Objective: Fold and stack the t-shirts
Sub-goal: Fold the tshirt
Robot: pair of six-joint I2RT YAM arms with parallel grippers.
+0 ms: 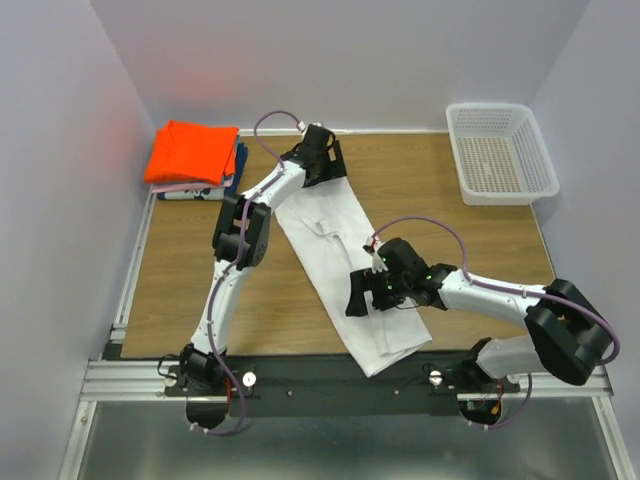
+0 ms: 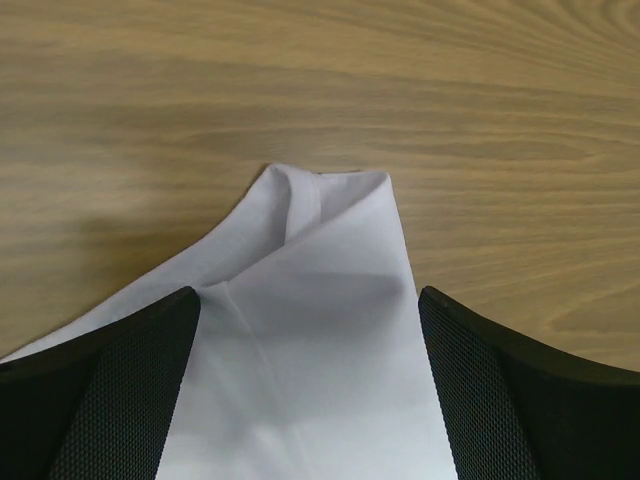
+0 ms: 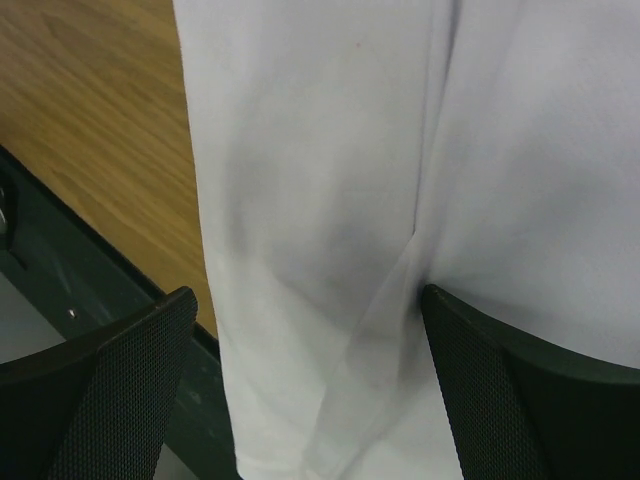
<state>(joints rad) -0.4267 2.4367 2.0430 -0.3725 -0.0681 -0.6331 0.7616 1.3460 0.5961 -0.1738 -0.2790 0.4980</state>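
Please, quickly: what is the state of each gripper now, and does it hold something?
Left gripper: open, jaws wide above the far end of the white t-shirt, holding nothing.
Right gripper: open, jaws wide above its near end, holding nothing.

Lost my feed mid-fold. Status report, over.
Left gripper open over white t-shirt, far end; right gripper open, near end. Shirt unheld, long strip. Basket at far right, clear of it.
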